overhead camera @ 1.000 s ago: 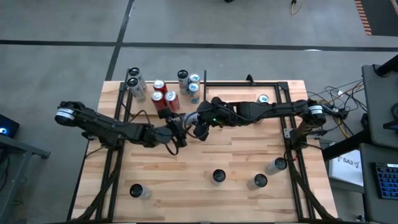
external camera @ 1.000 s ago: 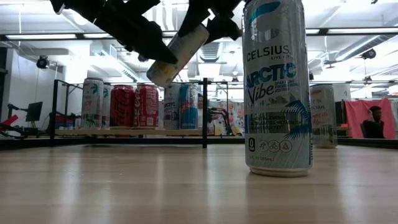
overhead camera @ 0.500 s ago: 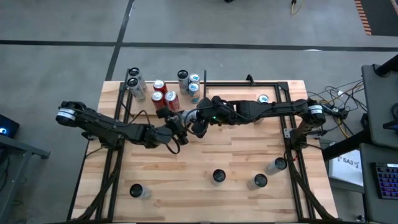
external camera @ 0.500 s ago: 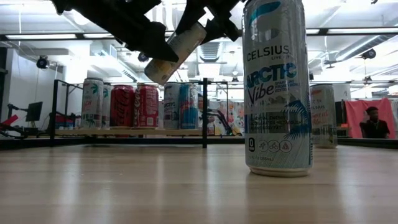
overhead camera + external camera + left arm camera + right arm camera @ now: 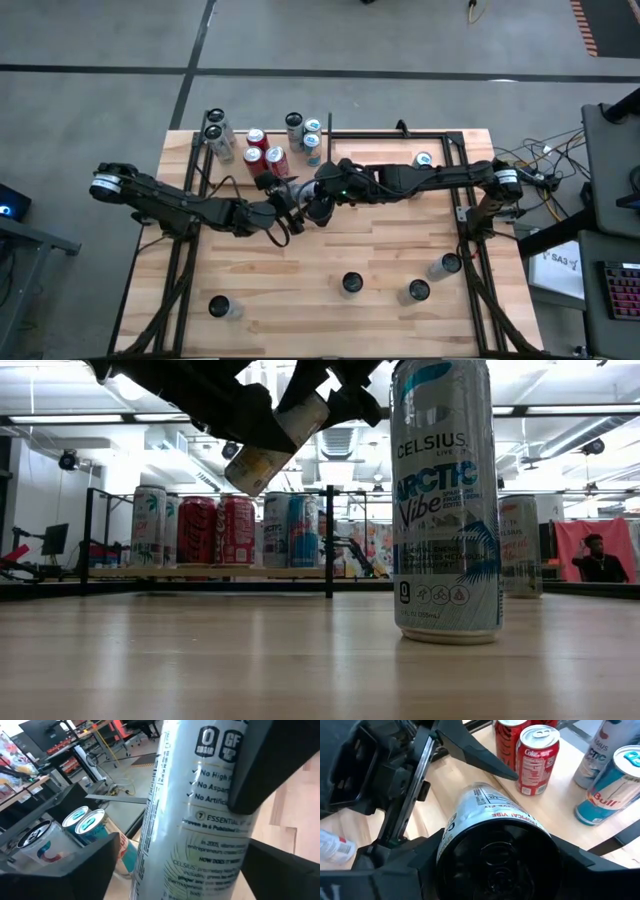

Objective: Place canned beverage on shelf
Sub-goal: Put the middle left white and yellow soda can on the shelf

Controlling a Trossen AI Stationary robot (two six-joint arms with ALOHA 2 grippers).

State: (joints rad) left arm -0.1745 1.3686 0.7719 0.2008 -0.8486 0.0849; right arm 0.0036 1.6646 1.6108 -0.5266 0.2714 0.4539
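The white can (image 5: 268,442) hangs tilted in the air above mid-table, clamped at its top end by the right gripper (image 5: 318,203). The left gripper (image 5: 283,203) sits with fingers spread wide on either side of the can body, apparently not gripping. The shelf (image 5: 300,172) at the far edge holds several upright cans (image 5: 226,530).

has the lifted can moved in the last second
Yes. In the low view the tilted can has shifted slightly left, away from the shelf's black upright rod.
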